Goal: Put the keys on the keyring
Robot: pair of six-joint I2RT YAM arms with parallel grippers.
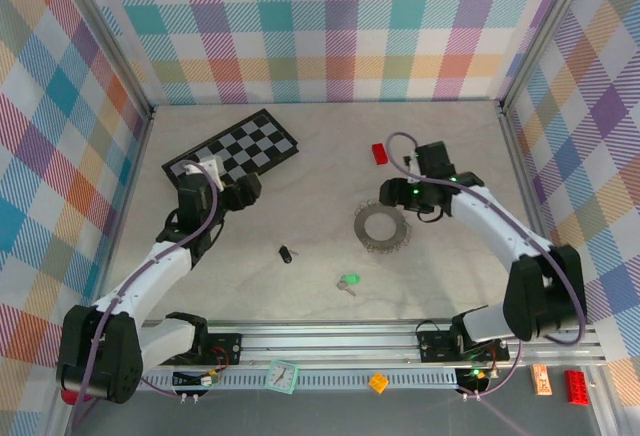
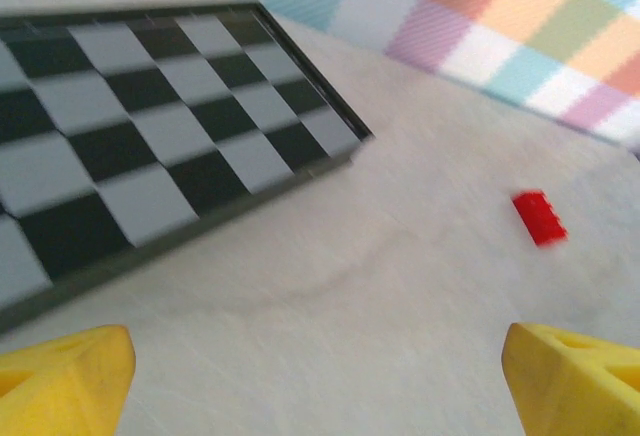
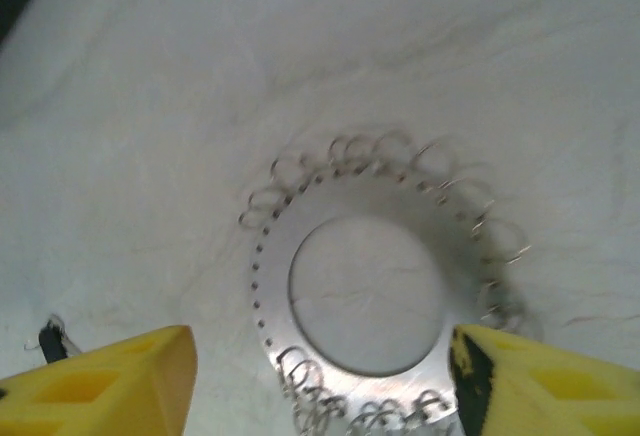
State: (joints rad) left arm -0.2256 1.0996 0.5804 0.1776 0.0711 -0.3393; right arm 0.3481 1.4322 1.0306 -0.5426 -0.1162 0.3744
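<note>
My right fingers (image 3: 110, 381) are spread wide over the flat silvery keyring (image 1: 364, 228), wire loops round its rim, centre-right. My left fingers (image 2: 60, 376) are released too. The tiny black key (image 1: 286, 253) and green key (image 1: 348, 283) lie lower-middle.

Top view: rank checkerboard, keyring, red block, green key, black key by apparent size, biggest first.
1. checkerboard
2. keyring
3. red block, green key, black key: all tiny and much alike in this view, so they are not ranked against each other.
</note>
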